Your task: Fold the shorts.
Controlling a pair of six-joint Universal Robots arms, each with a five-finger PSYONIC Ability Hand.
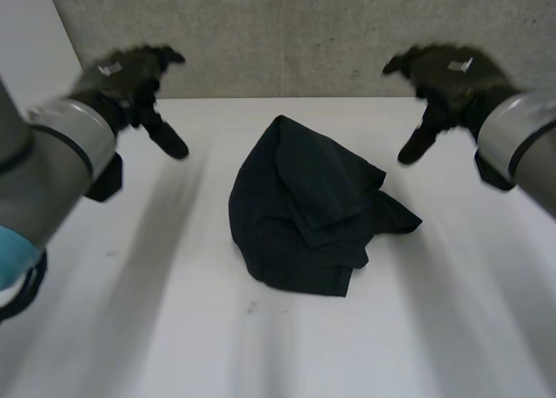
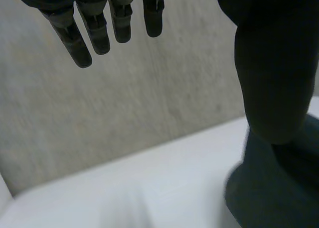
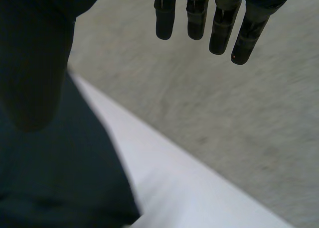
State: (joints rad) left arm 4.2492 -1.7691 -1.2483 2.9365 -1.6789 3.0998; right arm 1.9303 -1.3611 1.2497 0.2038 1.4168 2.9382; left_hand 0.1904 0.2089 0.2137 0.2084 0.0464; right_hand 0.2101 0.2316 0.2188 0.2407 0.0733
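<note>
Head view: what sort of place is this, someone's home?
Likely a lab or test bench, not a home: a plain white table against a grey wall, and crumpled dark shorts lying between the left robot hand and right robot hand.

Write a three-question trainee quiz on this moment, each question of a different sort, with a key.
1. True or false: the left hand is gripping the shorts.
2. How do the shorts lie on the table? A) spread flat; B) in a crumpled heap near the middle; C) hanging over the edge.
3. Fill in: the right hand is apart from the shorts with its fingers straight and holding nothing, so it is ___.

Key:
1. False: the left hand is apart from the shorts, fingers straight.
2. B.
3. open.
</note>
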